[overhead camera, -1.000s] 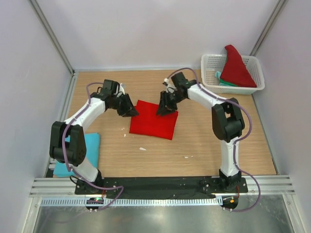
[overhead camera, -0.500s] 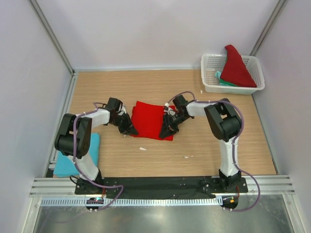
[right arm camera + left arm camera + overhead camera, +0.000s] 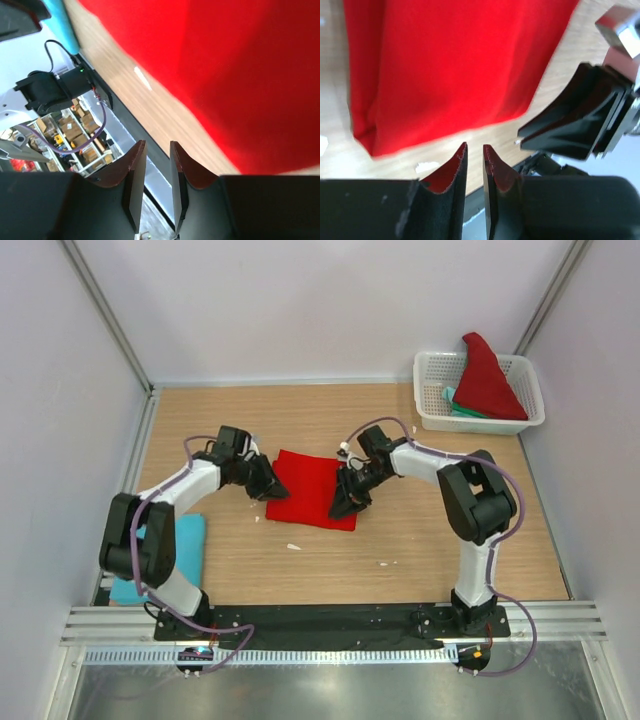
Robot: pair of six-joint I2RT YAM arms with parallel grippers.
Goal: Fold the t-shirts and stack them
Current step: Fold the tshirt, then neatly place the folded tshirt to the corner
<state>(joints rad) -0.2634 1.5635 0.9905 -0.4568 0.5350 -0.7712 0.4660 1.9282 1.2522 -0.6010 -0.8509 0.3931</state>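
Observation:
A folded red t-shirt (image 3: 312, 490) lies flat in the middle of the table. My left gripper (image 3: 268, 488) hovers at its left edge, and in the left wrist view this gripper (image 3: 475, 146) stands slightly open, empty, with the red t-shirt (image 3: 445, 65) just beyond the fingertips. My right gripper (image 3: 342, 506) sits over the shirt's near right corner. The right wrist view shows that gripper (image 3: 157, 143) narrowly open with nothing between the fingers, and the red t-shirt (image 3: 250, 75) beside it. A light blue t-shirt (image 3: 188, 538) lies folded at the near left, partly hidden by the left arm.
A white lattice basket (image 3: 430, 390) stands at the far right corner, holding a heaped red t-shirt (image 3: 485, 380) and a teal-green one (image 3: 458, 405). Small white scraps (image 3: 293, 546) lie on the wood near the front. Walls close in on three sides.
Both grippers came from the red shirt's far edge down along its sides to the near edge, then drew slightly back. The shirt stays flat on the table.

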